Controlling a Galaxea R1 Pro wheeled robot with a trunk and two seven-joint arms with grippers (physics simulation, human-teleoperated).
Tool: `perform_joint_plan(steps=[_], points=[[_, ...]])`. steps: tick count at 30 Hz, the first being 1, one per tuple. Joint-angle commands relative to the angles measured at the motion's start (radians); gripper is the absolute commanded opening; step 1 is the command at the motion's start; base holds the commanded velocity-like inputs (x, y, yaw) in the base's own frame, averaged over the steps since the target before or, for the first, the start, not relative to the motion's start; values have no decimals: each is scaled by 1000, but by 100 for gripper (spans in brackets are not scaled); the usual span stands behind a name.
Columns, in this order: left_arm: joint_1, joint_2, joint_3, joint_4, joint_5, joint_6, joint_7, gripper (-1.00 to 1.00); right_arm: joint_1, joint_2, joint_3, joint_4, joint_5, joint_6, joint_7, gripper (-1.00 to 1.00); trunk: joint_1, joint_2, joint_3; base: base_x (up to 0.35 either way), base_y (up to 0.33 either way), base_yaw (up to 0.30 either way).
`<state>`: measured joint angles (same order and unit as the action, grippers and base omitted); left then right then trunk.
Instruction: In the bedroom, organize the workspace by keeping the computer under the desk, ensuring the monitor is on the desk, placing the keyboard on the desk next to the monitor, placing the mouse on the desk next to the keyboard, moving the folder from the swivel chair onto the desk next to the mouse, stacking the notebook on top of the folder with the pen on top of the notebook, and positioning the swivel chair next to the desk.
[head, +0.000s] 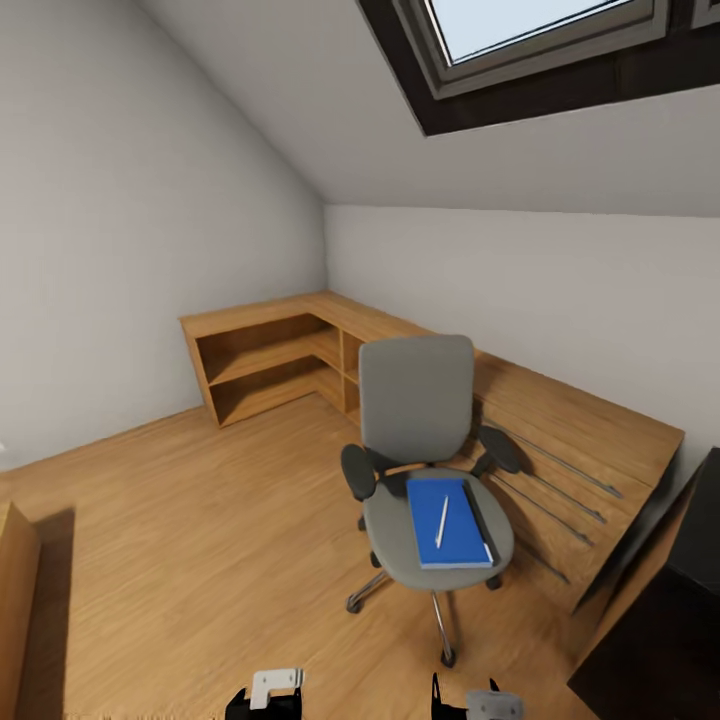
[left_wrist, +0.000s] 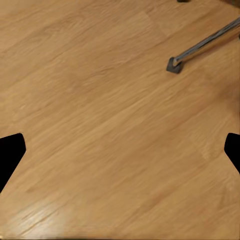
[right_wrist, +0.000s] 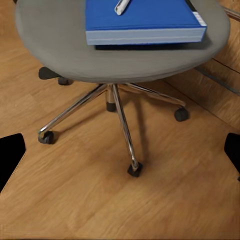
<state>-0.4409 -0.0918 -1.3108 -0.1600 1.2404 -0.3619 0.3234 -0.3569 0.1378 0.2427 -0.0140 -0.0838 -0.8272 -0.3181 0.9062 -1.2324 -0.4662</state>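
The swivel chair (head: 425, 470) stands beside the table (head: 560, 420), carrying the blue notebook (head: 447, 522), the pen (head: 441, 521) and a dark folder (right_wrist: 150, 47) underneath. We judge we're approaching; next, reach for the pen. Both hands (head: 265, 690) (head: 478, 700) hang empty, fingers spread.

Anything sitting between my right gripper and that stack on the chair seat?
Nothing visible does. The right gripper hangs low before the swivel chair; bare floor lies between. The blue notebook rests on the dark folder, with the pen on top.
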Motion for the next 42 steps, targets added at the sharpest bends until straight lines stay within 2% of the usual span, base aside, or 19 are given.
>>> perform_joint_plan(steps=[1, 15, 16, 17, 19, 20, 21, 22, 23, 24, 25, 27, 29, 31, 33, 36, 38, 39, 42], points=[[-1, 0, -8, -1, 5, -2, 6, 100, 0, 0, 9, 1, -8, -3, -2, 100, 0, -1, -1, 0, 0, 287], [-1, -6, -8, -10, 0, -3, 6, 100, -1, -2, 18, -13, -8, -3, 5, 100, 0, -1, -1, 0, 0, 231], [-1, -6, -7, -26, -2, -3, 7, 100, -2, -4, 20, -37, -8, 0, 6, 100, 0, -1, -1, 0, 0, 16], [-1, -2, -4, -87, -3, -3, 6, 100, -5, -11, 18, -114, -13, 20, 1, 100, 0, -1, -1, 0, 0, 7], [-1, 6, 3, -152, -3, 0, 14, 100, -10, -30, 16, -185, -16, 80, -1, 100, 0, -1, -1, 0, 0, 4], [-2, 14, 7, -198, -4, 5, 33, 100, -13, -49, 15, -234, -18, 153, 0, 100, 0, -1, -1, 0, 0, 2], [-22, 29, 13, -344, -6, 43, 144, 100, -43, -89, 12, -376, -21, 405, 3, 100, 0, -1, -1, 0, 0, 0], [-27, 31, 14, -380, -7, 57, 176, 100, -52, -94, 10, -404, -22, 455, 3, 100, 0, -1, -1, 0, 0, 0], [-35, 36, 17, -454, -8, 89, 249, 100, -71, -101, 3, -455, -22, 546, 3, 100, 0, -1, -1, 0, 0, 0], [-38, 41, 20, -493, -10, 107, 287, 100, -81, -104, -3, -476, -23, 587, 4, 100, 0, -1, -1, 0, 0, 0], [-41, 51, 28, -573, -13, 142, 365, 100, -101, -108, -25, -508, -23, 659, 3, 100, 0, -1, -1, 0, 0, 0], [-46, 77, 50, -718, -19, 208, 484, 100, -137, -112, -97, -539, -26, 766, 5, 100, 0, -1, -1, 0, 0, 0], [-47, 115, 73, -806, -20, 251, 535, 100, -158, -112, -177, -543, -29, 822, 10, 100, 0, -1, -1, 0, 0, 0], [-48, 147, 86, -838, -20, 266, 553, 100, -165, -113, -220, -526, -31, 836, 11, 100, 0, -1, -1, 0, 0, 0], [-48, 169, 91, -853, -20, 270, 559, 100, -168, -113, -237, -512, -32, 839, 11, 100, 0, -1, -1, 0, 0, 0], [-48, 227, 96, -897, -19, 276, 568, 100, -171, -112, -258, -493, -33, 841, 11, 100, 0, -1, -1, 0, 0, 0], [-48, 249, 97, -921, -18, 277, 570, 100, -171, -112, -261, -490, -32, 839, 11, 100, 0, -1, -1, 0, 0, 0], [-48, 275, 96, -957, -18, 278, 571, 100, -172, -111, -263, -489, -32, 832, 11, 100, 0, -1, -1, 0, 0, 0], [-48, 293, 92, -987, -16, 280, 572, 100, -172, -112, -264, -486, -30, 804, 12, 100, 0, -1, -1, 117, 0, 0]])
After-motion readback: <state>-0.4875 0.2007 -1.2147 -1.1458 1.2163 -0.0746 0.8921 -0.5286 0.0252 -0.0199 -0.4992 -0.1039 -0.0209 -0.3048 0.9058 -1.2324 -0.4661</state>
